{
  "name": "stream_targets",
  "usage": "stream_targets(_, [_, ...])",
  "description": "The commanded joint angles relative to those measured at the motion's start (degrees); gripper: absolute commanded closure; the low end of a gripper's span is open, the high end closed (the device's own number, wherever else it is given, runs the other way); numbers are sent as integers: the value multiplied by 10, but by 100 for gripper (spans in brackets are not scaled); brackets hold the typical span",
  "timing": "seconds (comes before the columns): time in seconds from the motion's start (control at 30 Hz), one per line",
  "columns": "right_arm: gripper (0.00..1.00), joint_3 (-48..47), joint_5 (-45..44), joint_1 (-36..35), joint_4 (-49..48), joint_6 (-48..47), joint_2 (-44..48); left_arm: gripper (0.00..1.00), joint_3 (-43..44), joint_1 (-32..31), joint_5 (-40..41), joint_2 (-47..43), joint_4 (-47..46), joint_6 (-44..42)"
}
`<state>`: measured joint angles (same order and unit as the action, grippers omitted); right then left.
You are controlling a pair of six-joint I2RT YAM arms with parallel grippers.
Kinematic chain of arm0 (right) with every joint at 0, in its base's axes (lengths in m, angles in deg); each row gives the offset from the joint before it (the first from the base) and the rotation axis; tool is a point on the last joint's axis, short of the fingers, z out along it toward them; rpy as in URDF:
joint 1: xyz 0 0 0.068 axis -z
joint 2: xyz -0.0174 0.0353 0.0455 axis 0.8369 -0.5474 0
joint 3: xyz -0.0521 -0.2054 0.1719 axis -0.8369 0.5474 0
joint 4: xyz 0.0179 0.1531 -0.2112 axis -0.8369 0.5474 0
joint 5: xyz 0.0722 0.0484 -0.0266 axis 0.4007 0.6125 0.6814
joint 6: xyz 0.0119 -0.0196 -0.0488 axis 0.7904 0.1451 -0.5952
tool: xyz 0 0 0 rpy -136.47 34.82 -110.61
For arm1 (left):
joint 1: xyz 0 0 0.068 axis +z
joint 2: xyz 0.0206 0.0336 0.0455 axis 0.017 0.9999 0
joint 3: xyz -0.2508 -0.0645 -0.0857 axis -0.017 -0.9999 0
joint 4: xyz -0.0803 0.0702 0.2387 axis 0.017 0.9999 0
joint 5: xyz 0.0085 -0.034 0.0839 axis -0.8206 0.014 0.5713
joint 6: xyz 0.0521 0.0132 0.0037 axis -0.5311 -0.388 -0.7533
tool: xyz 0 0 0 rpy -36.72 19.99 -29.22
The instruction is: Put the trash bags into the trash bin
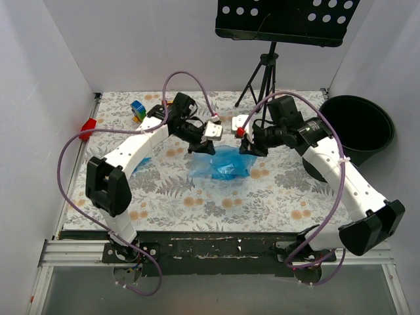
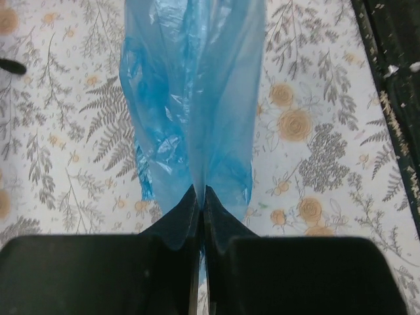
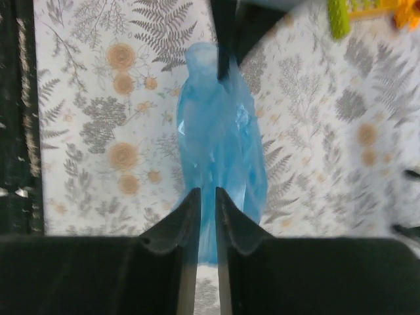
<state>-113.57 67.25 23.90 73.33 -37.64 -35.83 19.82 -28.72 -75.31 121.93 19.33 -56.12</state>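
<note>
A translucent bright-blue trash bag [image 1: 223, 164] hangs stretched between my two grippers above the middle of the floral table, its lower part resting on the cloth. My left gripper [image 1: 202, 146] is shut on the bag's left end; in the left wrist view its fingertips [image 2: 194, 197] pinch the blue film [image 2: 193, 98]. My right gripper [image 1: 248, 146] is opening at the right end; in the right wrist view the bag [image 3: 220, 131] runs between its narrow jaws [image 3: 202, 191]. The black trash bin [image 1: 357, 125] stands off the table's right edge, beyond the right arm.
A black perforated music stand [image 1: 282, 20] on a tripod stands at the back. Multicoloured toy blocks [image 1: 138, 108] lie at the back left, also in the right wrist view [image 3: 341, 16]. A red item [image 1: 88, 125] sits at the left edge. White walls enclose the table.
</note>
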Motion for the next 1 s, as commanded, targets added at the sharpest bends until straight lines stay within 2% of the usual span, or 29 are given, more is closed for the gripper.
stream_targets(0.0, [67,-44,123,100,22,142,-34,100,-84,6,74,-124,-105,-35])
stream_targets(0.07, [56,-89,207,169,-11,249,-68,100,-118,3,93,-155,-146,-53])
stream_targets(0.1, [46,-110,236,193,-32,292,-82,100,-131,1,102,-167,-160,-63])
stream_targets(0.13, [31,-127,252,203,-54,328,-98,100,-140,0,110,-177,-175,-65])
stream_targets(0.17, [28,-142,248,204,-73,356,-108,100,-142,0,115,-186,-191,-69])
stream_targets(0.2, [19,-150,245,205,-96,378,-118,100,-147,-1,119,-194,-204,-73])
stream_targets(0.27, [17,-138,255,202,-178,465,-132,100,-147,-6,132,-203,-220,-82])
stream_targets(0.3, [16,-143,258,194,-191,480,-144,100,-146,-10,138,-205,-223,-87])
stream_targets(0.47, [14,-171,263,131,-170,486,-194,100,-135,-20,158,-214,-225,-102])
stream_targets(0.73, [13,-120,221,72,-180,533,-215,100,-159,-28,161,-249,-266,-123])
stream_targets(0.87, [12,-130,177,60,-162,534,-236,100,-171,-33,157,-264,-292,-122])
stream_targets(0.97, [14,-136,197,60,-161,535,-252,100,-184,-34,159,-275,-315,-121])
